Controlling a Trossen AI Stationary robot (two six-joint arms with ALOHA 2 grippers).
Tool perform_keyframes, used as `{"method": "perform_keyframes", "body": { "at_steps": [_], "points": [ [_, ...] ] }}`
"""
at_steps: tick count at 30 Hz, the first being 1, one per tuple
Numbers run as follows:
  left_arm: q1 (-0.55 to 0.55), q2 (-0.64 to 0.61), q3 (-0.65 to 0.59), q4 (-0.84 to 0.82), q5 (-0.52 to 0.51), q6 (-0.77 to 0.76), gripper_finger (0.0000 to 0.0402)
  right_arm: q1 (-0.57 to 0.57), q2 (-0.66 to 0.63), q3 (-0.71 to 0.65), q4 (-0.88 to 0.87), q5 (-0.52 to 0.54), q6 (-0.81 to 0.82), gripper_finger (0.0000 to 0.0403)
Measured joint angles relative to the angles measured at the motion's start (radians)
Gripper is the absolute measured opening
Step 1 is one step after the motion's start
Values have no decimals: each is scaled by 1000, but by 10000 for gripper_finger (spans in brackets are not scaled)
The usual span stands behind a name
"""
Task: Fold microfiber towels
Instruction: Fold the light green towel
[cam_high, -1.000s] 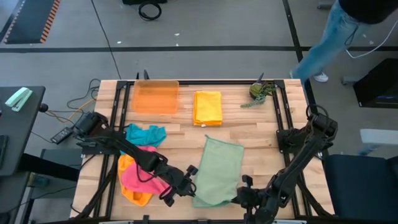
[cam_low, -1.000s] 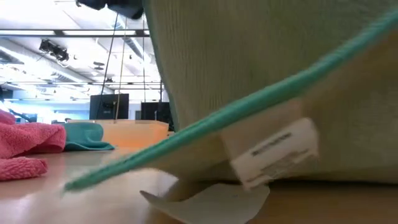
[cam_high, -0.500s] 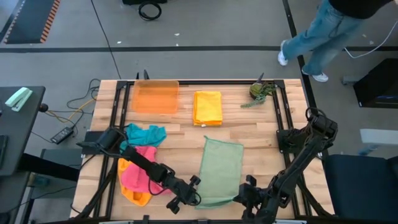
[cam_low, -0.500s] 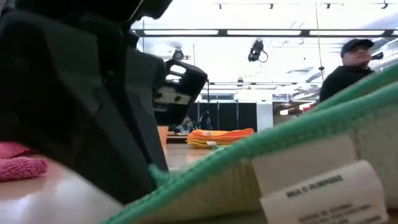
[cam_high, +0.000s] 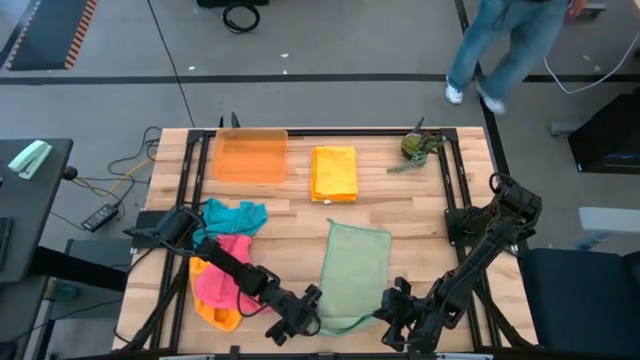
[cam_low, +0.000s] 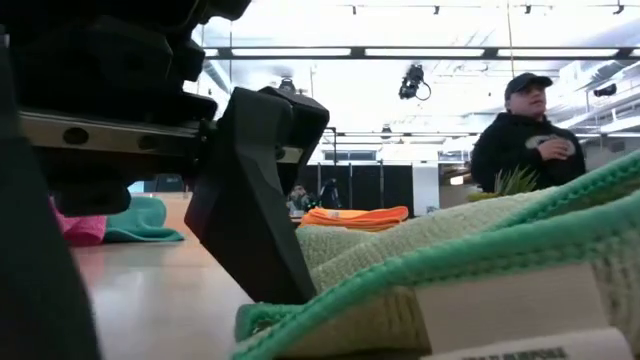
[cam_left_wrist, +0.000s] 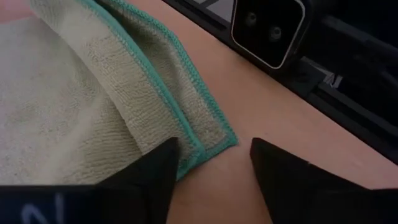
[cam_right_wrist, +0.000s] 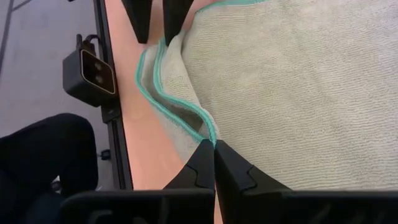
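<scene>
Letting go of the folded sage-green microfiber towel (cam_high: 352, 275) at the table's near edge, the left gripper (cam_high: 297, 318) has spread its fingers; the right gripper (cam_right_wrist: 213, 163) remains clenched on the hem, fold laid.

Two matte black jointed arms (cam_high: 225, 260), angular dark wedge-shaped fingers (cam_right_wrist: 205, 168), white lettering.

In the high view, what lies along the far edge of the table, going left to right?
Translucent orange tray → folded yellow towel → small green plant.
</scene>
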Motion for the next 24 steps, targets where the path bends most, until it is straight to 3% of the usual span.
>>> {"method": "perform_keyframes", "body": {
  "at_steps": [4,16,24],
  "points": [
    [-8,0,0,0,-23,-63,224,-1,0,0,0,0,0,3],
    [0,30,2,27,-67,-307,182,-13,0,0,0,-3,5,3],
    [-5,67,6,29,-125,-358,187,-13,0,0,-1,-5,6,3]
  ]
}}
